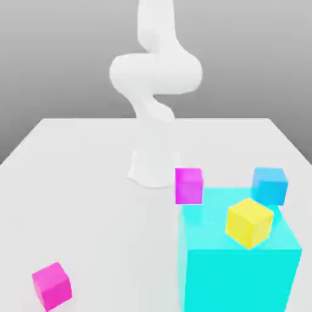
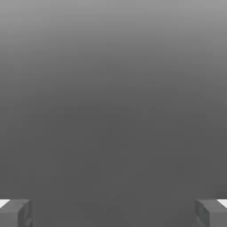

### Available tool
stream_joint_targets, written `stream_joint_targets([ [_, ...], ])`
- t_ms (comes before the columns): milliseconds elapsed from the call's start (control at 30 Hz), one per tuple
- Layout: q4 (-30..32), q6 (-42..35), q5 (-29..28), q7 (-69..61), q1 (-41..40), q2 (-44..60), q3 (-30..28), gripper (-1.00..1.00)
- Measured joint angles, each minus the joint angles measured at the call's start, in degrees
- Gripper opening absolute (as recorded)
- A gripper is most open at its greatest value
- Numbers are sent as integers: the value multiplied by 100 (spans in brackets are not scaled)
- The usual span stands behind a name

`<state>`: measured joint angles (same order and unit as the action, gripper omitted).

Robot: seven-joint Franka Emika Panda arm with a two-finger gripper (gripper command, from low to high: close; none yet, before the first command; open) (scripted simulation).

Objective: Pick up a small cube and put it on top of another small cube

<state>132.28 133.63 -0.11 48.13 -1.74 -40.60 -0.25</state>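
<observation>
Currently, the pincer (image 2: 113,213) is spread wide with nothing between its fingers (image 2: 15,213). The pink cube (image 1: 52,285) is seen on the bench (image 1: 91,201), near its front left corner in the exterior view.

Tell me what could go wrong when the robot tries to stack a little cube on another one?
1. It might grab the wrong one: the purplish-magenta cube looks much like the hot-pink cube.
2. The hot-pink cube sits far from the other cubes, near the table's front edge, so a nudge could push it off.
3. The yellow cube and blue cube crowd the big cyan cube, leaving the open gripper little room.
</observation>
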Motion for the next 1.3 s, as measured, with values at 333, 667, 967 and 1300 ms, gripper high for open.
stream_joint_targets([
  [333, 200, 747, -60, 938, -599, 2111, -215, 0],
  [667, 396, 1482, 94, 1708, -1165, 4191, -553, 0],
  [967, 448, 2325, 564, 1984, -1522, 6073, -608, 0],
  [1300, 349, 2762, 680, 1909, -1634, 6623, -479, -100],
])
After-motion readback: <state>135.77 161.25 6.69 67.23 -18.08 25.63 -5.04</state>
